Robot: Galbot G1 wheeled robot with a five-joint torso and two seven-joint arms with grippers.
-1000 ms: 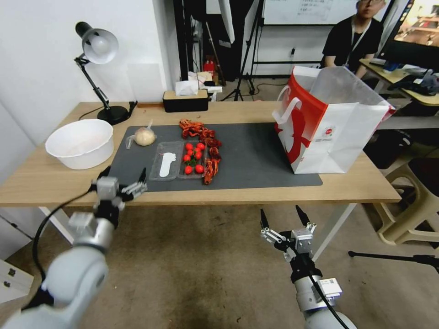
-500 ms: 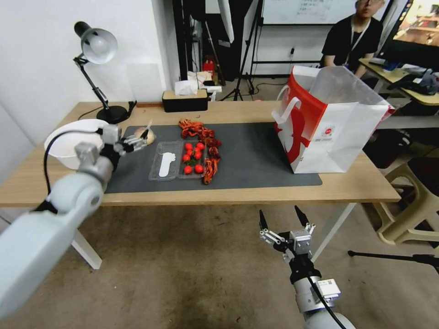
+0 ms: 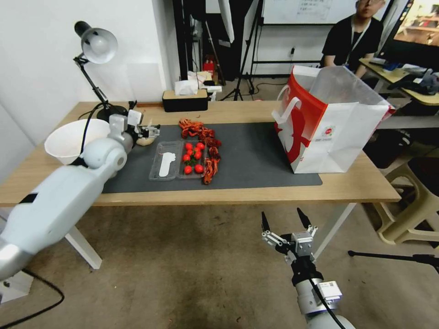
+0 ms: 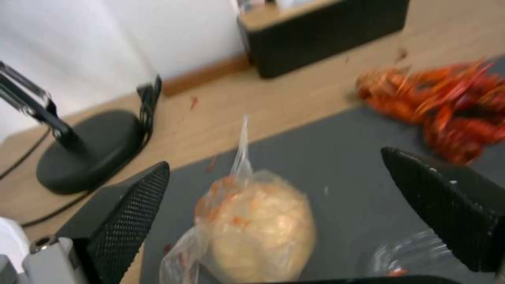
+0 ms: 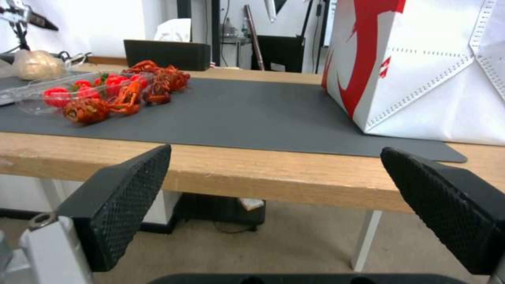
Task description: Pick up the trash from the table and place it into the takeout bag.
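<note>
Over the bagged bun (image 4: 258,228) we hover our left gripper (image 4: 274,205) — fingers spread wide; right gripper (image 3: 284,222) parked low, open too.

Red-and-white takeout bag (image 3: 338,137), grey mat (image 3: 256,155)

White wall (image 3: 36,64) at left. Brown carpet floor (image 3: 192,274). Black desk lamp (image 3: 96,45) and black tissue box (image 3: 185,101) at rear. Tripod stands (image 3: 242,59) behind; beige stool (image 3: 411,201) at right.
</note>
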